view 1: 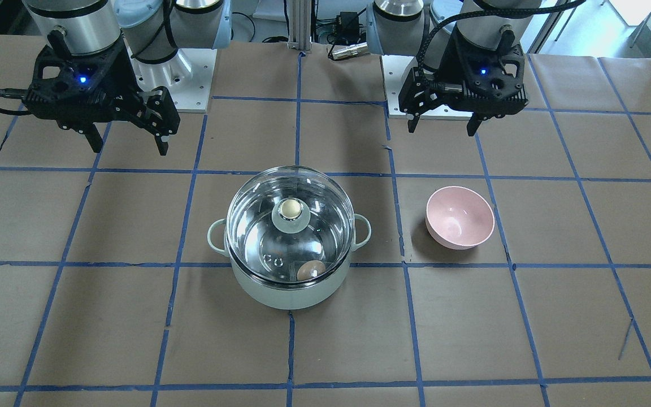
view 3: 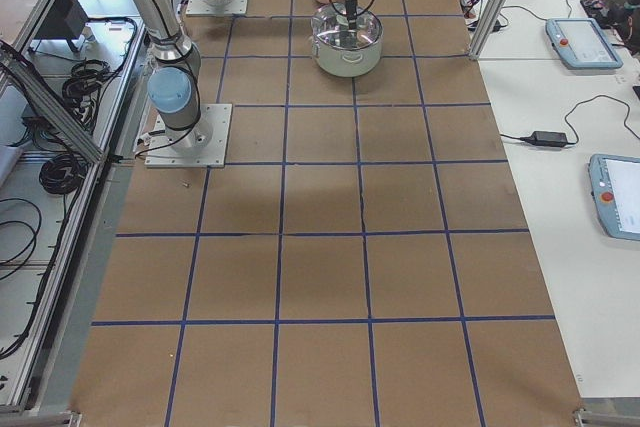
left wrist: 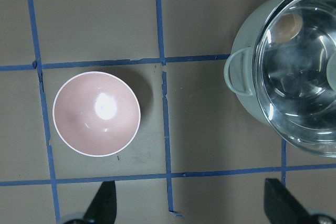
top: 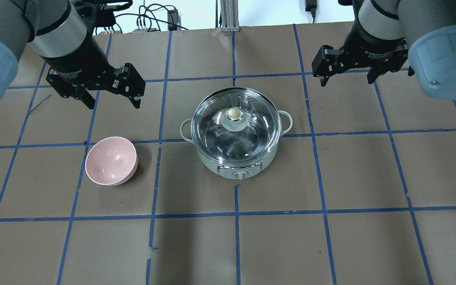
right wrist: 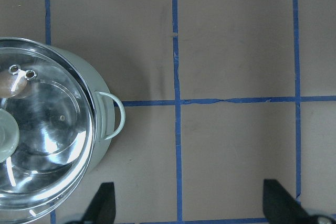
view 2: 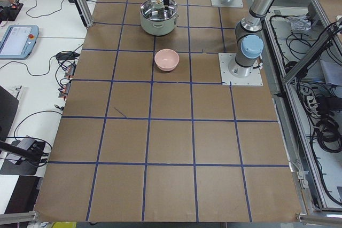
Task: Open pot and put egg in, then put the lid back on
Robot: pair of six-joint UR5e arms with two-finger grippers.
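Pot (top: 239,168) sits mid-table (top: 354,245) with the lid (top: 251,130) seated on it. Egg (view 1: 310,271) is inside, at 5 o'clock in the front-facing view. Overhead: left gripper (top: 114,103) at pot's 10 o'clock, right gripper (top: 346,81) at 2 o'clock, both with fingers apart, holding nothing. Pink bowl (top: 111,160) at 8 o'clock.

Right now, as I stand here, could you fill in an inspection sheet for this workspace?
Surface: table covered in brown paper, with a blue tape grid.
Job's things: glass lid sits on the mint-green pot; egg lies inside, seen through the glass.
Clutter: empty pink bowl beside the pot, not touching it.
Grippers: left gripper and right gripper both open, empty, raised, away from the pot.
Cables: wires beyond the table's far edge.
Surroundings: control tablet on a white side bench.
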